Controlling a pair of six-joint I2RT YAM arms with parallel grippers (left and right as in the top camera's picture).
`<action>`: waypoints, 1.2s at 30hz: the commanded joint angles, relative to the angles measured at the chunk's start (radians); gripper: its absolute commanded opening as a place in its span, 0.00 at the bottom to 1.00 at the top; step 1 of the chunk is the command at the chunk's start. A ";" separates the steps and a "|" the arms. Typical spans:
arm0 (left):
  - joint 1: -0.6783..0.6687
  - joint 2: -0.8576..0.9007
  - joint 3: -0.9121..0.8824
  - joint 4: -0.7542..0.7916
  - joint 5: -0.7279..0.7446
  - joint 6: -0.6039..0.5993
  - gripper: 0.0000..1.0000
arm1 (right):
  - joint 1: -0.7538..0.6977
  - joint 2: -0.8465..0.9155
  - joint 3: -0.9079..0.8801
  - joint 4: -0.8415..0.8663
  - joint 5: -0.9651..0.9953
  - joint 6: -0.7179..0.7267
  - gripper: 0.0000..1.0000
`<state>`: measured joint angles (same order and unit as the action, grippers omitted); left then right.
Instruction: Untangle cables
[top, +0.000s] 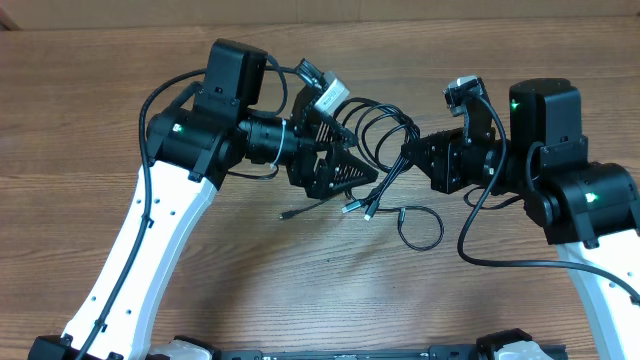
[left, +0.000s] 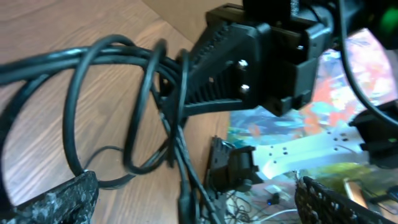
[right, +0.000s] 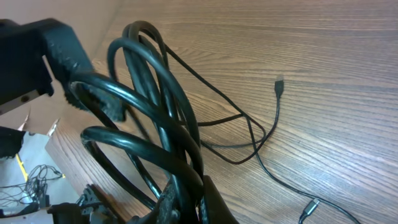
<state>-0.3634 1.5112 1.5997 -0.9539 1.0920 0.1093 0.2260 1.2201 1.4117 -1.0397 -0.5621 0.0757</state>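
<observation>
The cables are held up above the middle of the wooden table. Your right gripper (top: 408, 158) is clamped on them; your left gripper (top: 355, 148) gapes wide beside them. Pull hard and loops may cinch into a knot.

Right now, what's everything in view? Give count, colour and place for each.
cables: several, exact count unclear, black, looped bundle between the two pincers
loose strands: a few, black, trailing from the bundle onto the table, one curled in a loop
plug tips: at least four visible, silvery or dark, two hanging from the bundle, two on the table
table: one, brown wood grain, under everything
arms: two, white and black, left arm and right arm coming in from the sides
left pincer: one, black, open, facing the bundle
right pincer: one, black, shut on the cables
</observation>
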 joint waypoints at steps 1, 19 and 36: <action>-0.002 -0.013 0.018 0.016 -0.041 -0.013 1.00 | 0.002 -0.005 0.002 0.010 -0.018 0.002 0.04; -0.002 -0.013 0.018 0.035 -0.078 -0.013 1.00 | 0.003 -0.005 0.002 0.035 -0.109 -0.002 0.04; -0.033 -0.013 0.018 0.099 -0.071 -0.039 0.47 | 0.003 -0.005 0.002 0.035 -0.198 0.000 0.04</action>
<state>-0.3801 1.5112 1.5997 -0.8585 1.0161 0.0761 0.2260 1.2201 1.4117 -1.0115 -0.7143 0.0750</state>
